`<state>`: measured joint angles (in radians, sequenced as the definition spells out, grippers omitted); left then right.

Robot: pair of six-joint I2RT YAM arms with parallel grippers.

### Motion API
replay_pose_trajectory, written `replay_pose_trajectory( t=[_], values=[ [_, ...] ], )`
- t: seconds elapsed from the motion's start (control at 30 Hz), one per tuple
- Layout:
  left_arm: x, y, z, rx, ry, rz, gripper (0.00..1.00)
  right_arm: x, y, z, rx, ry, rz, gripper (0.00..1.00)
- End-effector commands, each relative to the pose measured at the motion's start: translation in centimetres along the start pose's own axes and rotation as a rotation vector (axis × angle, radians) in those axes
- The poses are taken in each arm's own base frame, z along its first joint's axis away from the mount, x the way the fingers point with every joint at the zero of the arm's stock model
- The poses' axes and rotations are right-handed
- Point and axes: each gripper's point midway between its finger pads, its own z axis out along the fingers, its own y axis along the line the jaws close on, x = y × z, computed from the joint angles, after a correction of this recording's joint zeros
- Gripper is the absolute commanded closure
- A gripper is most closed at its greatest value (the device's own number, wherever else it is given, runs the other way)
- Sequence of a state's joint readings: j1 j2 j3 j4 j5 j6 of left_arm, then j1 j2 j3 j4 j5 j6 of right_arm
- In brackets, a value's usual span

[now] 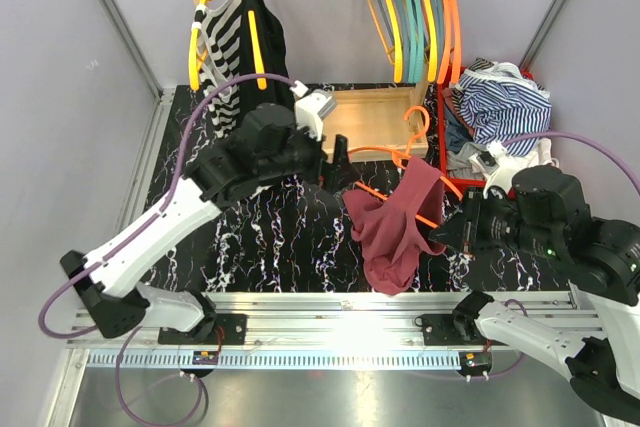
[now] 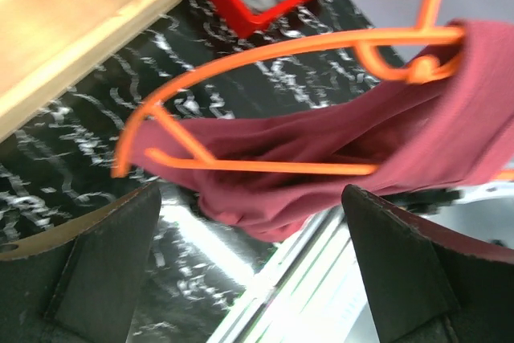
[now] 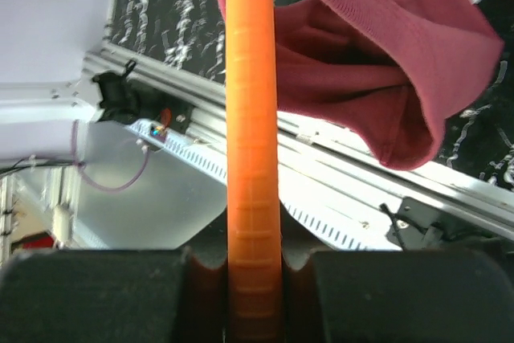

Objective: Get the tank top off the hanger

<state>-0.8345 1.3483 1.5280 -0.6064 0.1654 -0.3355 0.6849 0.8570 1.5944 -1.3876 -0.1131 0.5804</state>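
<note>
**Your right hand (image 3: 253, 279) grips the orange plastic hanger (image 3: 251, 118); your left hand (image 2: 257, 279) is released**

Your right hand is clenched on a straight bar of the hanger, which runs out from between its fingers. Just past that grip, the maroon fabric tank top (image 3: 361, 62) is draped over the bar and sags in a bunch to one side. Your left hand holds nothing, and its fingers (image 2: 104, 263) stand wide apart. The hanger's curved shoulder and the tank top, threaded on the hanger, sit ahead of that hand, apart from both fingers. Under both hands lies the black marbled tabletop (image 1: 270, 237). Farther beyond your left hand are a light wooden tray (image 2: 64, 30) and a red plastic basket (image 2: 265, 2) with clothes in it.
</note>
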Motion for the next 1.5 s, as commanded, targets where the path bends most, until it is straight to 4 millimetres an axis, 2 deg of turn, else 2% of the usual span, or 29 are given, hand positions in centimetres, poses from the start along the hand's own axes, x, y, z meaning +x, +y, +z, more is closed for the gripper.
replay_pose_trajectory(
  t=[0.0,0.13,0.17,0.23,0.33,0.37,0.4,0.53,0.6,0.63,0.73,0.77,0.87,0.97,1.03,1.07,1.1,1.13,1.17,1.2,1.23,1.27,1.3,1.37,1.47],
  values=[
    [-1.7,1.8,-4.7,-0.035,-0.116,0.086,0.01,0.4,2.5,-2.3,-0.142,0.013,-0.033,1.00],
    [0.9,3.3,-8.2,0.081,-0.035,0.054,0.01,2.4,4.2,-4.0,-0.256,0.115,-0.065,1.00],
    [2.9,2.5,-8.9,0.158,0.035,0.055,0.01,2.7,4.7,-4.3,-0.288,0.132,-0.073,1.00],
    [4.7,2.2,-10.0,0.197,0.073,0.049,0.01,3.8,6.1,-5.1,-0.388,0.202,-0.083,1.00],
    [6.5,-0.6,-11.4,0.362,0.081,0.036,0.01,4.6,7.2,-5.7,-0.466,0.258,-0.101,1.00],
    [8.1,-2.1,-11.8,0.486,0.122,-0.015,0.01,4.6,7.6,-5.9,-0.488,0.259,-0.108,1.00],
    [8.2,-3.0,-12.4,0.543,0.108,-0.004,0.01,4.6,7.9,-6.1,-0.515,0.266,-0.116,1.00],
    [10.6,-4.7,-14.4,0.687,0.170,-0.004,0.01,4.5,8.2,-6.0,-0.533,0.261,-0.129,1.00],
    [11.5,-5.4,-15.3,0.759,0.195,0.001,0.12,4.6,8.4,-6.1,-0.549,0.274,-0.129,1.00],
    [11.6,-5.7,-15.6,0.781,0.199,0.001,0.34,4.7,8.4,-5.9,-0.548,0.283,-0.127,1.00],
    [11.6,-6.1,-16.1,0.811,0.190,0.004,0.82,4.9,8.3,-5.6,-0.542,0.308,-0.124,1.00],
    [11.6,-5.8,-15.9,0.786,0.187,0.007,0.95,5.0,8.2,-5.5,-0.539,0.311,-0.122,1.00],
    [11.8,-5.9,-16.1,0.790,0.189,0.004,0.94,5.3,8.0,-5.2,-0.535,0.327,-0.119,1.00],
    [12.0,-6.0,-16.2,0.798,0.188,0.006,1.00,5.4,7.6,-5.0,-0.513,0.326,-0.117,1.00],
    [12.2,-5.9,-16.1,0.795,0.192,0.000,1.00,5.3,7.3,-5.0,-0.498,0.316,-0.118,1.00],
    [12.3,-5.4,-15.7,0.748,0.193,-0.001,1.00,4.8,6.6,-4.3,-0.440,0.283,-0.114,0.80],
    [12.4,-4.8,-15.2,0.702,0.197,-0.002,1.00,4.6,5.8,-4.0,-0.384,0.267,-0.108,0.36],
    [12.5,-4.2,-14.8,0.652,0.198,0.001,1.00,3.9,4.9,-3.7,-0.316,0.222,-0.107,0.22],
    [12.9,-2.4,-13.7,0.525,0.212,-0.008,1.00,2.0,2.0,-2.7,-0.123,0.113,-0.073,0.12],
    [13.1,-1.2,-13.0,0.446,0.225,-0.019,1.00,1.5,0.0,-2.6,-0.001,0.076,-0.039,0.03],
    [13.1,-0.2,-12.7,0.379,0.229,-0.022,1.00,0.3,-1.2,-3.1,0.074,0.005,-0.018,0.00],
    [13.5,1.8,-12.0,0.249,0.244,-0.037,1.00,-1.3,-3.5,-3.4,0.213,-0.107,0.047,0.00],
    [13.4,2.8,-11.8,0.188,0.242,-0.046,1.00,-1.8,-4.3,-3.9,0.251,-0.158,0.075,0.00],
    [12.8,4.8,-11.5,0.046,0.211,-0.073,1.00,-2.5,-5.2,-4.0,0.293,-0.221,0.123,0.00],
    [11.2,5.4,-11.1,-0.010,0.142,-0.119,1.00,-2.4,-4.7,-2.2,0.229,-0.239,0.112,0.00]
  ],
)
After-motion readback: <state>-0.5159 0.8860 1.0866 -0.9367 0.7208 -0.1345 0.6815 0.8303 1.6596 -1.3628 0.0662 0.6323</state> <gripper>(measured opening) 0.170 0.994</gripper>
